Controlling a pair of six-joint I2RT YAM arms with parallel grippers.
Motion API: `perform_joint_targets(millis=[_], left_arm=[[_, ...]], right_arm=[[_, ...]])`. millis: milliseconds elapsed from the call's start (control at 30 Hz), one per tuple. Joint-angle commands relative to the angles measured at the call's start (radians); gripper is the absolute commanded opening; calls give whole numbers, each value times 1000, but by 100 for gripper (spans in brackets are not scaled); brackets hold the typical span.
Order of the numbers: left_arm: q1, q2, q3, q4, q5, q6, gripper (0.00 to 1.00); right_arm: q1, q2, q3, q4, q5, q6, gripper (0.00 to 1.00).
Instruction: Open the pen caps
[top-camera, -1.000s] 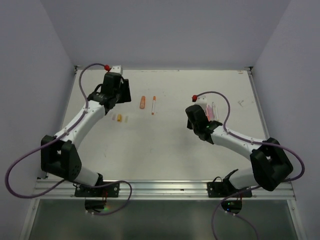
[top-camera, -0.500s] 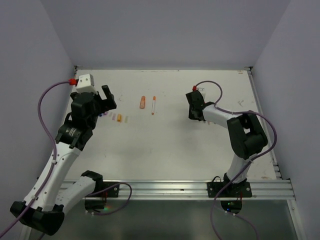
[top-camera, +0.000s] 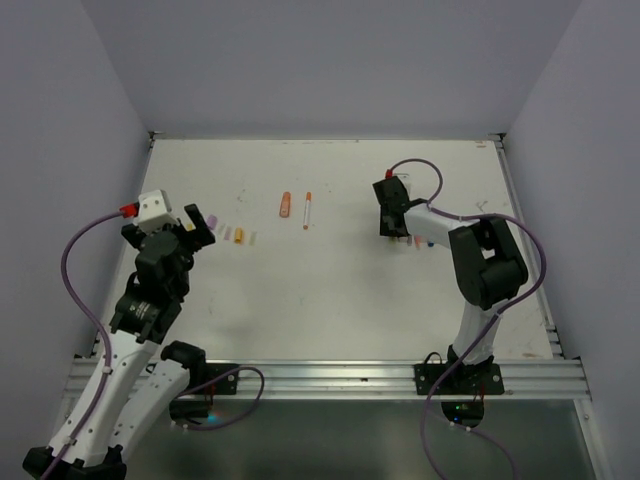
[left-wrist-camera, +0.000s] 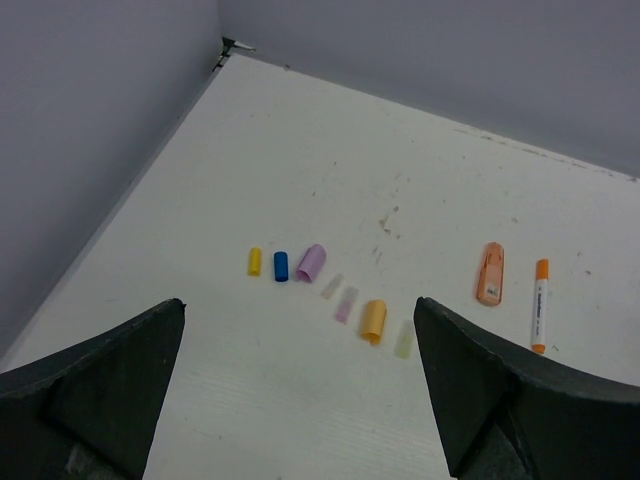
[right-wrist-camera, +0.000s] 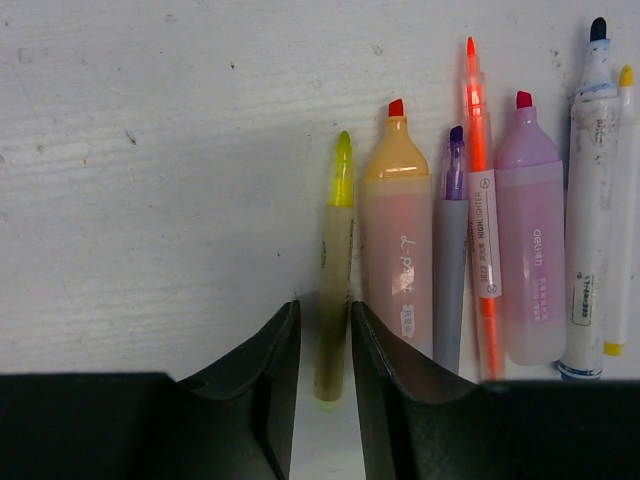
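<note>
The left gripper (left-wrist-camera: 298, 330) hung wide and empty above the loose pen caps (left-wrist-camera: 311, 262). The right gripper (right-wrist-camera: 325, 310) stood narrowly parted astride a yellow pen (right-wrist-camera: 335, 260), which lay beside the other uncapped pens (right-wrist-camera: 530, 250). The likely next targets were the orange highlighter (left-wrist-camera: 490, 273) and the slim orange pen (left-wrist-camera: 540, 305), both capped, each needing one grip on the body and one on the cap.

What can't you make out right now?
- Right wrist view: whether the right claw pinches the yellow pen or just straddles it; contact unclear.
- Right wrist view: yellow-tipped pen, cut off by the frame edge.
- Top view: pen row, mostly hidden under the right arm.
</note>
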Motion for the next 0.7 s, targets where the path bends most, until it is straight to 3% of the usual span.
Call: perform_joint_targets(millis=[0,367,533,667], left_arm=[[3,16,-4,88,-39,25,100],[4,50,-4,80,4,22,100],[4,70,-4,77,20,21,100],[4,79,-1,76,33,21,100]], right_arm=[[-3,-11,24,-16,5,-10,31],[29,-197,17,1,-26,-2,41],[72,-240,45,25,-79,2,57],[155,-220,85,45,-90,10,63]])
